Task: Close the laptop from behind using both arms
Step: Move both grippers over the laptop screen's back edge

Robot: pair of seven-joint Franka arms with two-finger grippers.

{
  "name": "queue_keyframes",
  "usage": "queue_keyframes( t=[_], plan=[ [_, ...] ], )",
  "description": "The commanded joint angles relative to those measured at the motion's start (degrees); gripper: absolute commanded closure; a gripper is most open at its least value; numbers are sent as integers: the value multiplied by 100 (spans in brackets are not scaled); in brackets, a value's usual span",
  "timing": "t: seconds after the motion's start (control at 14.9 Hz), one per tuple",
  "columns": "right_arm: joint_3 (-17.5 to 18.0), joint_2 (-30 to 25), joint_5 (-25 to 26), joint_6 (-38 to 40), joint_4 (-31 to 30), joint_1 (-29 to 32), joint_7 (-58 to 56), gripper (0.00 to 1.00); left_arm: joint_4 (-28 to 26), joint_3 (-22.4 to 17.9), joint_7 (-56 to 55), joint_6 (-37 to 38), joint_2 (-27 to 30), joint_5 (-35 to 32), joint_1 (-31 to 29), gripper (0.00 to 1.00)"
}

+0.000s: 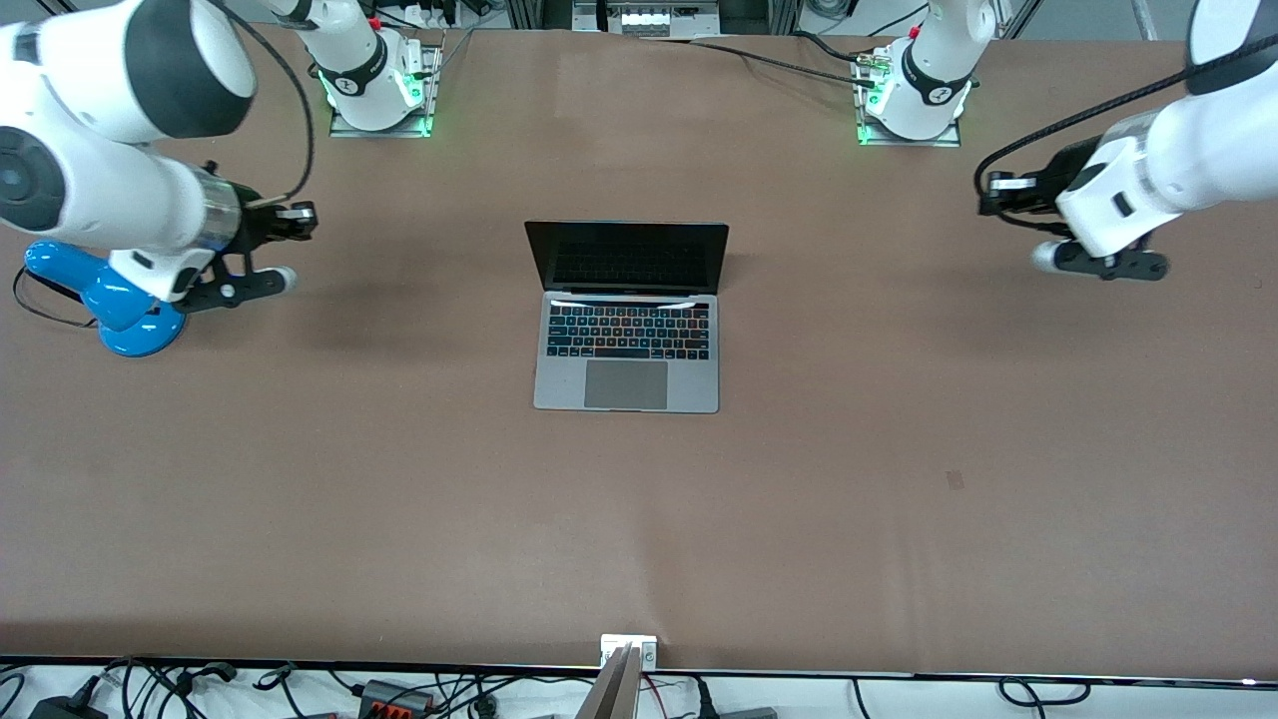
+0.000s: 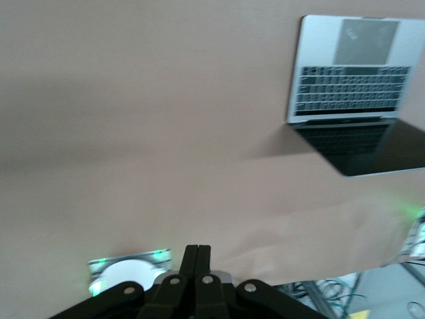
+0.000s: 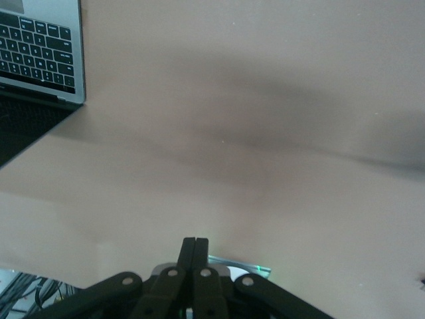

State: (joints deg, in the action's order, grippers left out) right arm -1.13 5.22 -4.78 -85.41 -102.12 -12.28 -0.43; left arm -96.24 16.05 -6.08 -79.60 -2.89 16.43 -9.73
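Observation:
The silver-grey laptop (image 1: 627,330) stands open in the middle of the table, its dark screen upright and facing the front camera. It also shows in the left wrist view (image 2: 348,73) and, partly, in the right wrist view (image 3: 36,46). My right gripper (image 1: 300,215) hangs over bare table toward the right arm's end, well apart from the laptop; in its wrist view the gripper (image 3: 194,240) is shut and empty. My left gripper (image 1: 988,190) hangs over bare table toward the left arm's end, also well apart; in its wrist view the gripper (image 2: 198,249) is shut and empty.
A blue object (image 1: 120,310) sits on the table under the right arm's hand. The arm bases (image 1: 379,90) (image 1: 914,100) stand at the table's back edge, farther from the front camera than the laptop. Cables lie along the table's near edge (image 1: 399,689).

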Motion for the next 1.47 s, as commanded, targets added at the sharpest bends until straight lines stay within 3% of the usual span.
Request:
queue_keyframes(
  t=[0.0,0.33,0.47,0.6,0.87,1.41],
  plan=[
    [-28,-688,-75,-528,-922,-545,664,100,-368,387,-78,-468,25,229,49,99],
    [-28,-970,-84,-810,-1389,-1899,2361,100,-1010,1600,-1104,-1240,16,246,68,99],
    [-19,-979,-93,-933,-1530,-2093,2478,100,-1431,2137,-1544,-1828,25,264,59,99],
    [-19,-1145,-477,-1441,-1906,-2409,2504,100,-1818,2507,-1695,-2356,16,273,59,99],
    [-1,-1445,-672,-2567,-2681,-2779,2539,100,-2390,2955,-1878,-3269,-53,282,85,99],
    [-1,-1190,-875,-4035,-3209,-3061,2557,100,-2461,3000,-2406,-4116,-687,194,655,99]
  ],
)
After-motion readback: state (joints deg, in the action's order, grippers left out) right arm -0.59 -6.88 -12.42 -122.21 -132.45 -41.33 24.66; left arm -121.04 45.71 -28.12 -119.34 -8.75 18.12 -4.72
